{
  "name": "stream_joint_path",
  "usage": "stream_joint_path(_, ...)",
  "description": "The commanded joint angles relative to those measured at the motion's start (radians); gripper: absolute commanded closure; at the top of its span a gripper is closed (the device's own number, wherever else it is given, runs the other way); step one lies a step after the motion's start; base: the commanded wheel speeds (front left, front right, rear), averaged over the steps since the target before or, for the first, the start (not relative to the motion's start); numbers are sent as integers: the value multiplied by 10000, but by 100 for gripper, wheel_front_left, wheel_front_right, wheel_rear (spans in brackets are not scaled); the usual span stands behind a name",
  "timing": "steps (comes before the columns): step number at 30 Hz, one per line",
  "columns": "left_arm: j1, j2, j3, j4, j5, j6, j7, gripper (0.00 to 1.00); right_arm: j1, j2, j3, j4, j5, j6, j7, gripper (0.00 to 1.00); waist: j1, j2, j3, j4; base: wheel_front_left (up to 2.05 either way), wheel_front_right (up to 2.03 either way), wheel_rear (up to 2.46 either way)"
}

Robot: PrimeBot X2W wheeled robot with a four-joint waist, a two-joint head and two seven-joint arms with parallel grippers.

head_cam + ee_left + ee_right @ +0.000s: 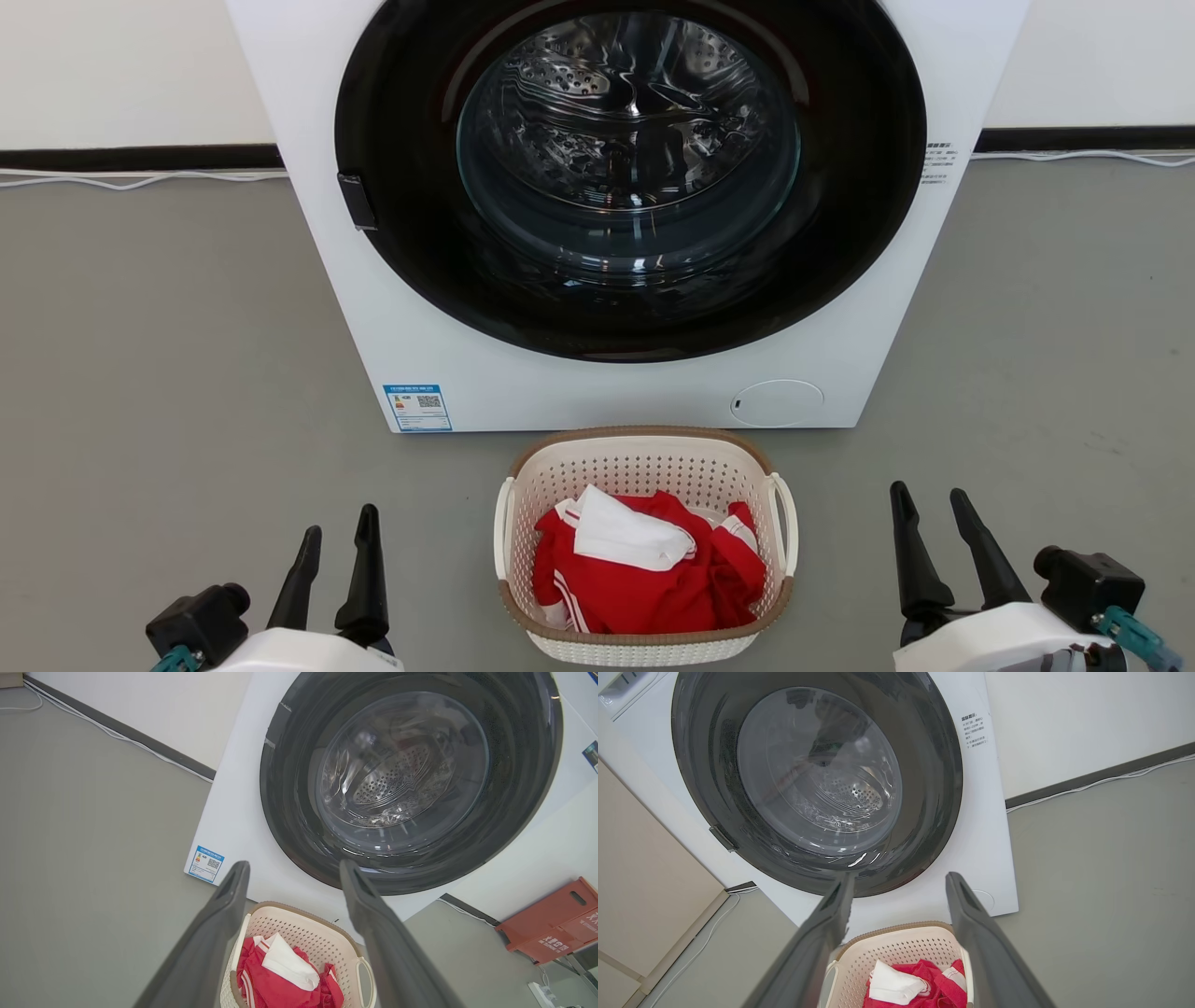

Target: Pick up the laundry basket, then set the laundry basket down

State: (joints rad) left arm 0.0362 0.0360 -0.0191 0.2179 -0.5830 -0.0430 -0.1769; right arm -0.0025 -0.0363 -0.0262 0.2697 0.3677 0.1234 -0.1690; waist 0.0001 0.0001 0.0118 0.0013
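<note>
Left gripper (341, 523), right gripper (929, 492): both with jaws spread, empty. Laundry basket (644, 471): on the floor between them, apart from each, holding red and white clothing (644, 579); washer (597, 392) just beyond. Risk: an uneven lift by its loop handles (789, 523) would tilt it, spilling clothing.

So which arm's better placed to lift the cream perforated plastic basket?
Right, marginally: the right end effector stands nearer the basket and its white loop handle than the left end effector. Both open, neither touching.

left gripper (294, 870) spread wide, empty — laundry basket (322, 942) below, just before the washer (243, 812).
</note>
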Motion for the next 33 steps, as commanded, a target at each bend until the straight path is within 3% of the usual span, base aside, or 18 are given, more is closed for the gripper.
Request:
stream_joint_path(1, -106, 99, 187, -331, 345, 81, -115, 0, -257, -116, 249, -216, -342, 58, -200, 0, -1, -1, -4, -5, 0, 0, 0)
stream_joint_path(25, 18, 141, 23, -484, 2914, 307, -820, 0, -282, -138, 379, 16, -2822, 72, -899, 0, -1, -1, 56, -36, 0, 0, 0)
stream_joint_path(33, 19, 143, -19, -449, 2950, 353, -849, 0, -325, -139, 306, 126, -2845, 73, -927, 0, -1, -1, 88, -49, 0, 0, 0)
